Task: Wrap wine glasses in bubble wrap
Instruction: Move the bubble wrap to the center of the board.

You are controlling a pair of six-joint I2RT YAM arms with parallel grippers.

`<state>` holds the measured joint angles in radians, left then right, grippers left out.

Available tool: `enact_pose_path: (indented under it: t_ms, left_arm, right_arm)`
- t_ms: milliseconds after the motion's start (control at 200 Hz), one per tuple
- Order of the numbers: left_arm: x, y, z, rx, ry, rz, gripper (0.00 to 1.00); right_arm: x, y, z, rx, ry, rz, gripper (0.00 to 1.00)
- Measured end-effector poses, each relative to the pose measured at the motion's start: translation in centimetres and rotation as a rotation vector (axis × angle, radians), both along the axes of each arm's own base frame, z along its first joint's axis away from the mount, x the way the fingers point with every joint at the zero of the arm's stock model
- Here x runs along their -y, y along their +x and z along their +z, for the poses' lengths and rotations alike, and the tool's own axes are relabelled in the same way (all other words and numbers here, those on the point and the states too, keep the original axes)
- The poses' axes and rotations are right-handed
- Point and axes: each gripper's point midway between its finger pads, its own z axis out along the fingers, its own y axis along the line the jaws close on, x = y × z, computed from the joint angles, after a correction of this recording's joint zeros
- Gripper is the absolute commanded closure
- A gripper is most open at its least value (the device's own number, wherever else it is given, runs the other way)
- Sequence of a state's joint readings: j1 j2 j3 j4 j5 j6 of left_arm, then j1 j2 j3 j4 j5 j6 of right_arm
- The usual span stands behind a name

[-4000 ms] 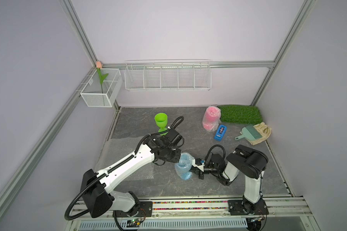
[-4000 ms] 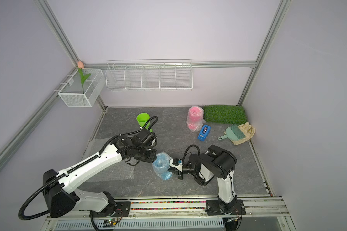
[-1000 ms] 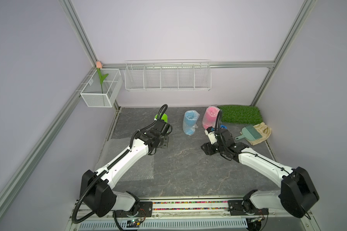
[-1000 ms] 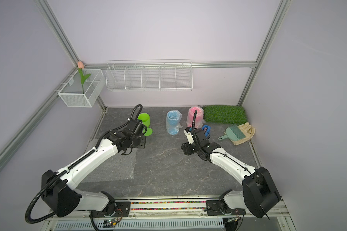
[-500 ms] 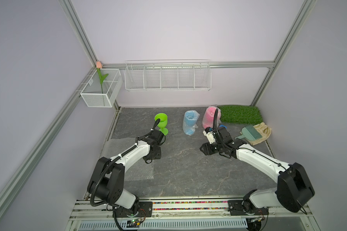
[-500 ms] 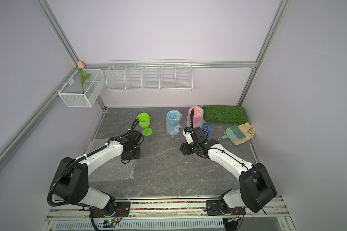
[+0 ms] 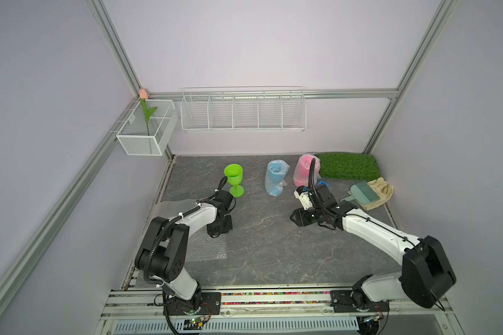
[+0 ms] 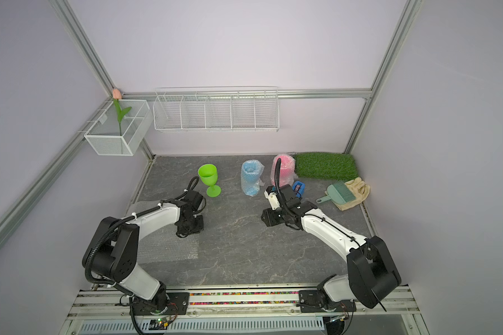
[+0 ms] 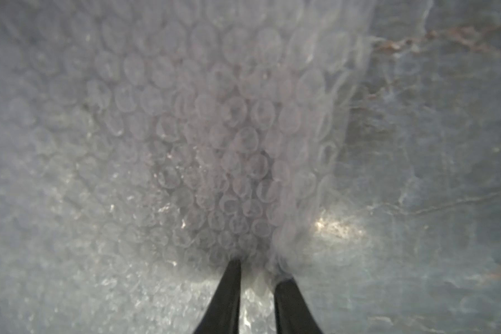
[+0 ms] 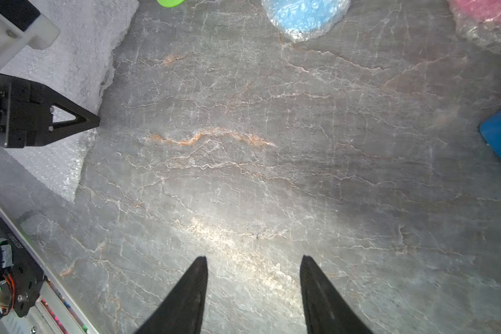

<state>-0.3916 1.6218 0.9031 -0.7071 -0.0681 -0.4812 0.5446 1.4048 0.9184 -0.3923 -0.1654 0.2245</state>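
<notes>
- You have one bare green goblet [image 7: 233,177]; two wrapped ones: blue goblet [image 7: 276,177], pink goblet [image 7: 304,171].
- One flat bubble wrap sheet [image 7: 206,246]; your left hand [image 9: 258,269] pinches it.
- Your right hand [image 10: 253,256]: released, empty.

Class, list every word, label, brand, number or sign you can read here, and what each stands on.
Nothing here reads clearly.
Black base plate, right wrist view: a line of small white print, too small to read.
Blue box, in a top view: a dark marking on top, too small to read.
</notes>
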Motion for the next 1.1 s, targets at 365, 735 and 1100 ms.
enact_pose_path:
  t_ms: [365, 735, 1100]
  left_arm:
    - [5.7, -3.5, 2.1, -0.003, -0.190, -0.115, 1.00]
    - [23.3, -7.3, 6.5, -0.020, -0.515, -0.382, 1.00]
    - [34.1, -8.9, 5.4, -0.103, -0.628, -0.517, 0.98]
  right_arm:
    - [0.5, 0.4, -0.1, 0.002, -0.010, -0.035, 0.49]
    - [4.5, 2.7, 2.0, 0.060, -0.008, -0.195, 0.49]
    - [7.6, 3.4, 4.1, 0.108, -0.040, -0.280, 0.39]
